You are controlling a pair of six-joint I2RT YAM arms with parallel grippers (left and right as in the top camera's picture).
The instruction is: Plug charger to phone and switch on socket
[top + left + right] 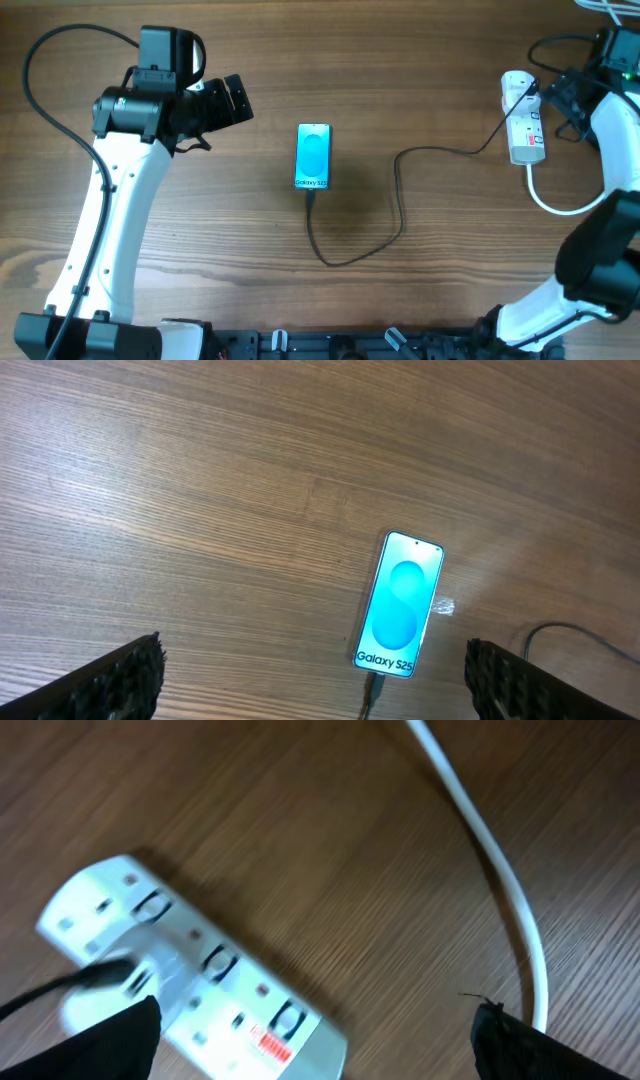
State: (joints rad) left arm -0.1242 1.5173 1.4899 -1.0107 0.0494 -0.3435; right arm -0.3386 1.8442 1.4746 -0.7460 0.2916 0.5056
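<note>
The phone (313,156) lies face up mid-table, its cyan screen lit; it also shows in the left wrist view (400,605). The black charger cable (392,212) runs from the phone's bottom edge, loops right and reaches the white socket strip (524,118) at the far right, where its plug sits. The cable's tip (372,688) meets the phone's bottom end. My left gripper (232,100) is open and empty, above the table left of the phone. My right gripper (562,95) is open, hovering well above the table, right of the socket (190,970); its red mark (270,1046) shows between the fingers.
The socket's thick white lead (555,205) curves off the strip toward the right arm; it also shows in the right wrist view (495,860). The wood table (200,250) spreads around the phone. A black rail (330,345) runs along the front edge.
</note>
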